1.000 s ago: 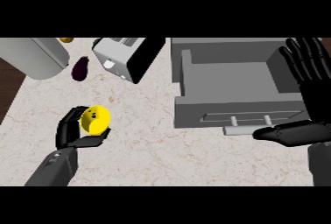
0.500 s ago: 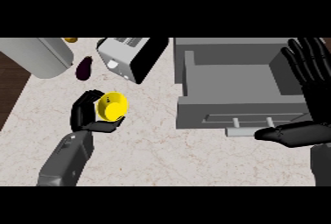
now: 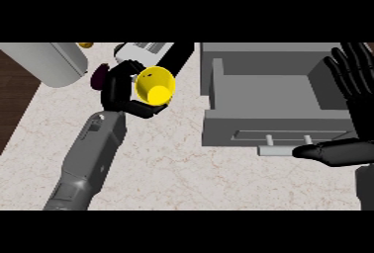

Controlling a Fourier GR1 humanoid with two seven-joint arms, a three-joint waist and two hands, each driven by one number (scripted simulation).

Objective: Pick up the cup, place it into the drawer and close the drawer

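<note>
Cup (image 3: 155,87) is showing as a bright yellow, funnel-like shape, its open mouth tipped toward the camera so the round inside bottom is facing up. It is sitting in the left hand (image 3: 125,95), whose black fingers are curling round its left and lower sides; it is hanging above the marbled counter (image 3: 168,163), left of the drawer (image 3: 266,96) and not over it.

Part of the cup's outer wall is hiding behind those fingers. A white and black appliance (image 3: 157,51) behind the hand is being cut off by the top edge, and so is a pale grey cylinder (image 3: 55,62) at the upper left. A dark purple thing (image 3: 98,77) is peeking out beside the hand, too covered to name.

The drawer is standing open, its grey inside lying bare, with a handle (image 3: 281,148) on its front. The right hand (image 3: 358,86) is resting at the right edge, fingers straight and spread, thumb reaching near the handle. Open counter is lying between the left forearm (image 3: 87,158) and the drawer front.
</note>
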